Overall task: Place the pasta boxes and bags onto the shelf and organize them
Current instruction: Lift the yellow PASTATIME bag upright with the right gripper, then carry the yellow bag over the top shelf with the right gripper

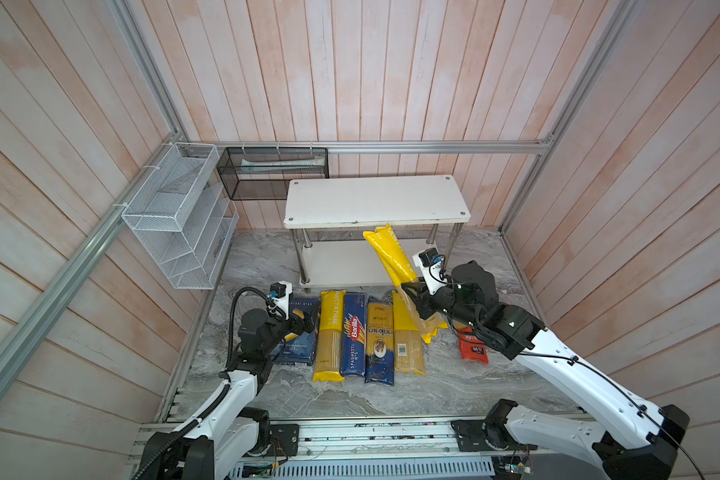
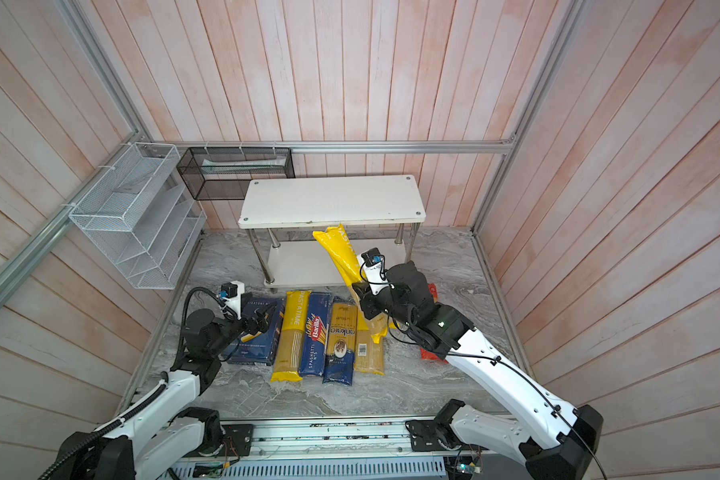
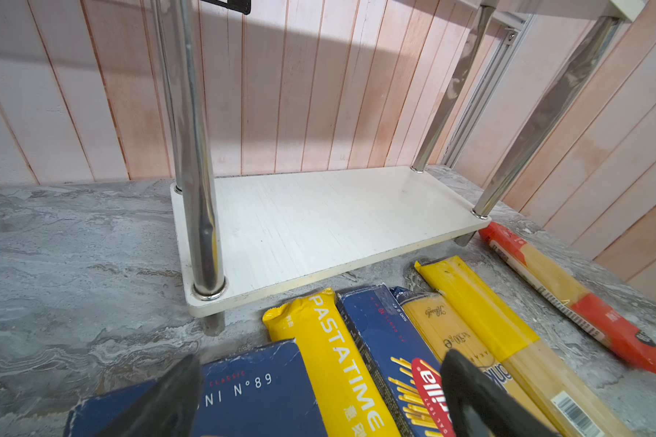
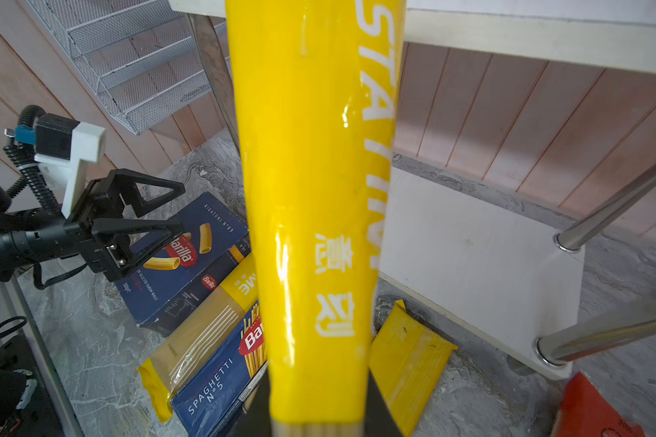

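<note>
The right end effector [image 1: 415, 296] is clamped narrowly on a yellow PASTATIME bag [image 1: 391, 257], gripping it where the yellow print gives way to the clear part, so the bag hangs clear of the table [image 1: 391, 395]. The bag's long axis slants steeply. Its yellow end points up and away, reaching the front edge of the top board of the shelf [image 1: 375, 199]; whether it touches the board cannot be told. Its lower end hangs above the barcoded yellow bag [image 1: 407, 340]. The left end effector [image 4: 167, 207] stands wide, holding nothing, above the wide Barilla box [image 1: 298, 345]. That box, a second PASTATIME bag [image 1: 329, 332], the Spaghetti box [image 1: 353, 332], the clear bag [image 1: 380, 340] and the barcoded bag lie flat side by side before the shelf, long axes running toward it. The red bag [image 1: 472, 349] lies apart, partly under the right arm.
</note>
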Robot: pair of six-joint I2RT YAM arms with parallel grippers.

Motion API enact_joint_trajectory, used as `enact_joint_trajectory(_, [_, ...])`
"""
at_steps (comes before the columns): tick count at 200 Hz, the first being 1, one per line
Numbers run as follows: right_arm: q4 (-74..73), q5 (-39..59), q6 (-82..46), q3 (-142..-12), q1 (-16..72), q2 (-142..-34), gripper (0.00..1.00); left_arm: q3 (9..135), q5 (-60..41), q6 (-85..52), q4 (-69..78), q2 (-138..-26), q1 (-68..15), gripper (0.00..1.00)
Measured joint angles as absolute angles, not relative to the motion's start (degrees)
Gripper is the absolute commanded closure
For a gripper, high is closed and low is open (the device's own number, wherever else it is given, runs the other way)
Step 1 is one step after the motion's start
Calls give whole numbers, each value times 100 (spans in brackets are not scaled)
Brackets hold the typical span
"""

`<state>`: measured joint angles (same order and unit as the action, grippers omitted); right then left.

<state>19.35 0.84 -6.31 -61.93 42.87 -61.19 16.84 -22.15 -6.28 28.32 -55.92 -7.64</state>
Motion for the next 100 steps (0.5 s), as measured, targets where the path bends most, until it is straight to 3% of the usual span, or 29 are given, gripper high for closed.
enact_joint_trajectory(100, [2130,-274,-486,-7098,4285,-6383,100,1686,-2215,-628,2832,-5581,-764,1])
